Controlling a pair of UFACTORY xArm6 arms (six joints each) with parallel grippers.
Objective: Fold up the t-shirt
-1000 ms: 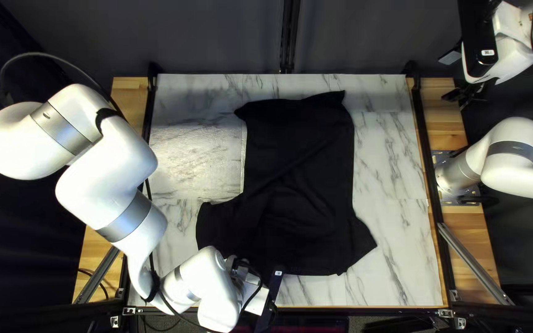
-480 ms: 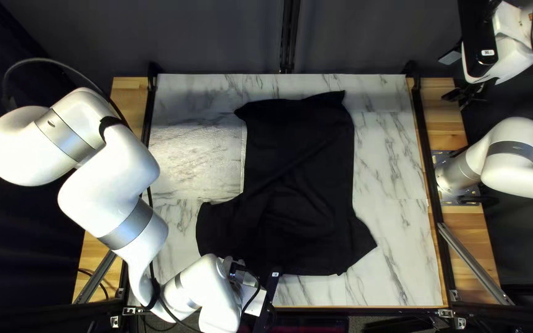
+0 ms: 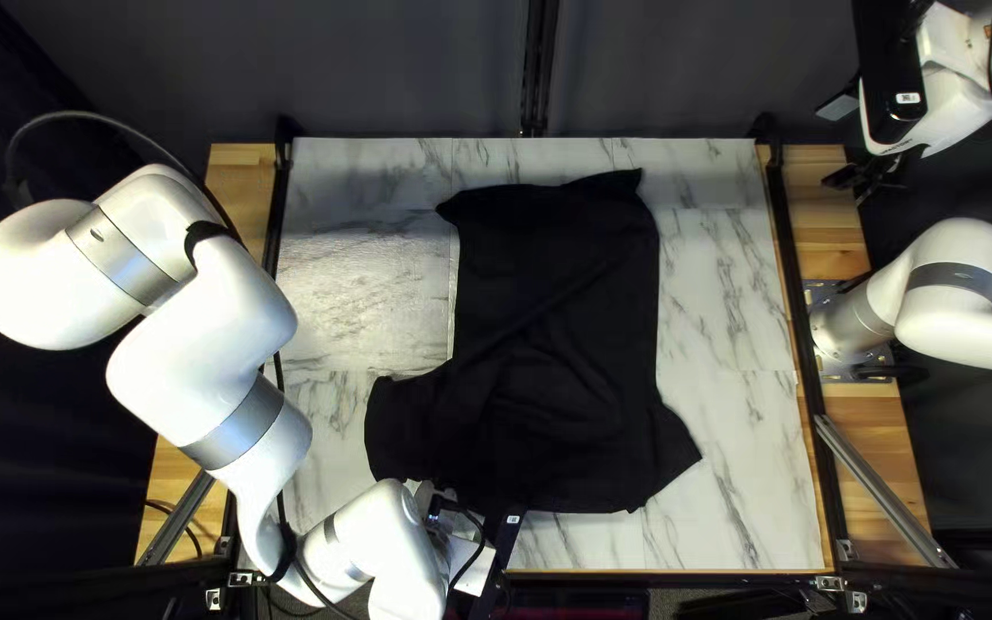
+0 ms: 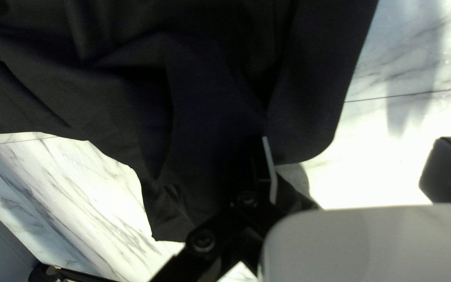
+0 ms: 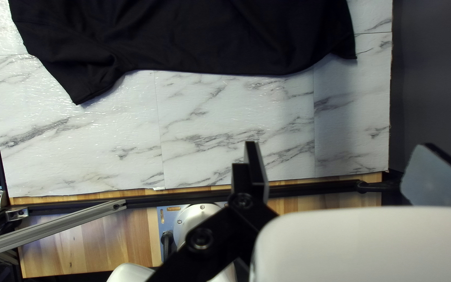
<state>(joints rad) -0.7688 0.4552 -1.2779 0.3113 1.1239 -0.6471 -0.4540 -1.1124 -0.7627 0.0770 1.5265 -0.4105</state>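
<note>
- My left claw (image 4: 356, 140) is wide open and has hold of nothing: one finger is over black cloth, the other out past it over bare marble tabletop (image 4: 392, 120).
- Between those fingers runs the near border of the t-shirt (image 4: 210, 89), with a ribbed-looking band (image 4: 311, 104) along it. I can't tell whether the inner finger touches the cloth.
- So the shirt lies from this claw toward the table's far side; its long axis runs from near edge to far edge. I judge a grip on this border is next, and closing too high could miss it.
- One sleeve (image 3: 398, 425) spreads toward my left arm (image 3: 203, 333), the other (image 3: 674, 448) toward the right edge.
- My right claw (image 5: 340, 144) is also wide open, empty, and well apart from the shirt. The left is clearly the nearer one.
- The top left view gives me the shirt's whole outline and a slanting crease, but hides the left claw's fingers; only the left wrist view shows how they straddle the border.
</note>
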